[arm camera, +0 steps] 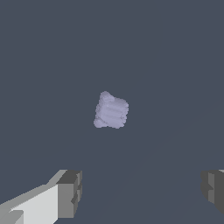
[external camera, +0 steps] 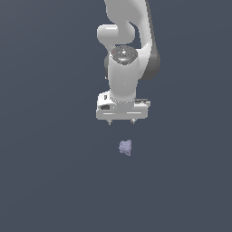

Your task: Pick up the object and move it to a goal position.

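The object (external camera: 125, 147) is a small lumpy pale lavender-purple blob lying on the dark grey floor. It also shows in the wrist view (arm camera: 111, 110), alone and untouched. My white gripper (external camera: 121, 122) hangs above and behind it in the exterior view, pointing down. Its two fingers are spread wide apart, and the fingertips (arm camera: 70, 194) show at the edge of the wrist view with the gripper's midpoint (arm camera: 142, 192) clear of the object. The gripper is open and holds nothing. No goal marker shows.
The flat dark grey floor (external camera: 50, 181) fills both views. The white arm (external camera: 127, 41) rises behind the gripper toward the top of the exterior view.
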`<act>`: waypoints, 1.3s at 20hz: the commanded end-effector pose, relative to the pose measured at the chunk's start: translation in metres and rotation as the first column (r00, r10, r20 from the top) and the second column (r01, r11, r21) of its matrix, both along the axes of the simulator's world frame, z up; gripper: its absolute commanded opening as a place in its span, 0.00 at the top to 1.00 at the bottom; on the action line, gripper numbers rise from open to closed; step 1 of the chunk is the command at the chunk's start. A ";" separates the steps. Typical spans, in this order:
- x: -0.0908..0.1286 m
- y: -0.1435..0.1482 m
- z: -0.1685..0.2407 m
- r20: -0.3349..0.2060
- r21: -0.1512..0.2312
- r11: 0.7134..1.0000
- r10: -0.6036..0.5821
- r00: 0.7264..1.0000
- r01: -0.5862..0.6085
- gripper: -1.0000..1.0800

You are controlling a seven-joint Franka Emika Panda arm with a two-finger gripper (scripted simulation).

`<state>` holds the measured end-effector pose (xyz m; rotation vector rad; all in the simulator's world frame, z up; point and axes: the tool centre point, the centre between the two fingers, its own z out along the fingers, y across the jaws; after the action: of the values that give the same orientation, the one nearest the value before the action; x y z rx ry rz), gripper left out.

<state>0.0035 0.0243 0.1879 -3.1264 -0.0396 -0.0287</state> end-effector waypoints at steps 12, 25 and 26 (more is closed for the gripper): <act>0.002 0.034 0.000 0.005 0.010 0.997 0.081 0.997 -0.081 0.04; 0.019 0.030 -0.029 -0.005 0.008 1.000 -0.023 1.000 0.023 0.04; 0.022 0.029 -0.034 -0.006 0.007 0.999 -0.040 0.999 0.040 0.04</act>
<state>0.0220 0.0544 0.1611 -3.1187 -0.0135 -0.0237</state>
